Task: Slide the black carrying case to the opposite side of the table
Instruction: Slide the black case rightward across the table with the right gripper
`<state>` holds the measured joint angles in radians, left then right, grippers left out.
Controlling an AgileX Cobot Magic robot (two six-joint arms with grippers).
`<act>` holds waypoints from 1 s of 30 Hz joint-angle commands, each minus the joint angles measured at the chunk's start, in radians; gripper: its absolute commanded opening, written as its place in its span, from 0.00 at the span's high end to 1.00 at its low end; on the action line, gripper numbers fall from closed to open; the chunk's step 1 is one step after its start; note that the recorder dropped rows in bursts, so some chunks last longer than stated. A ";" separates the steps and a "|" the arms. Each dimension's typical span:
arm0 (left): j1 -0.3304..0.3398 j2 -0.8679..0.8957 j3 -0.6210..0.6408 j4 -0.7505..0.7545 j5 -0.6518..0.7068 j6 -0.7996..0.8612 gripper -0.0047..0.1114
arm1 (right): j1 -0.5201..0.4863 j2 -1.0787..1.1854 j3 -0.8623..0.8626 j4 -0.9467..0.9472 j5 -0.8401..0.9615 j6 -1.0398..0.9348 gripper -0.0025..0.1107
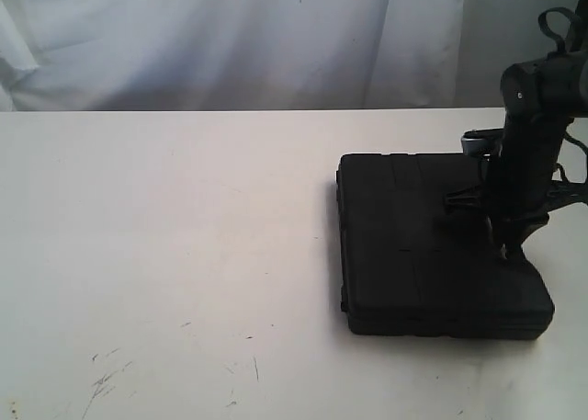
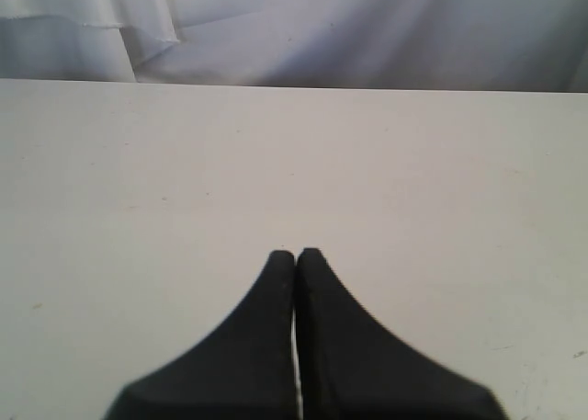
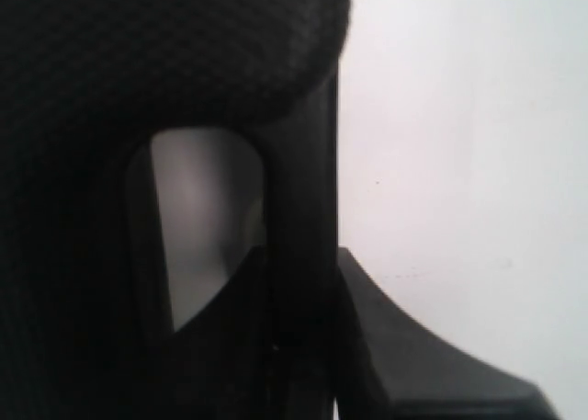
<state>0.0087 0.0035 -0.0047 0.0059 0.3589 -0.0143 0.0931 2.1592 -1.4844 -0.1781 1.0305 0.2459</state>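
Jaws unreadable from exterior: right gripper down on case, right part of table.
Left wrist: left gripper closed together, over table.
Right wrist: fingers clamp handle bar by slot.
Case rigid, likely hefty; push there.

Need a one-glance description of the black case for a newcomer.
Start at the wide white table, right half of the exterior view. The case lies flat there beneath the right gripper. Unlike the upright black arm, it is a flat matte slab with rounded corners and shallow grooves.
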 commanded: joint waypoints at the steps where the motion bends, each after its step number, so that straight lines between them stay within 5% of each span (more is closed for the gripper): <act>1: 0.003 -0.004 0.005 0.003 -0.014 -0.009 0.96 | -0.026 -0.019 0.003 -0.053 0.016 -0.021 0.98; 21: 0.003 -0.004 0.005 0.003 -0.014 -0.009 0.96 | -0.041 -0.019 0.003 -0.044 0.016 -0.026 0.97; 30: 0.003 -0.004 0.005 0.003 -0.014 -0.009 0.96 | -0.041 -0.043 0.003 -0.044 0.011 -0.022 0.72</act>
<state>0.0087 0.0035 -0.0047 0.0059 0.3589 -0.0143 0.0649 2.1500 -1.4844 -0.1863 1.0323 0.2288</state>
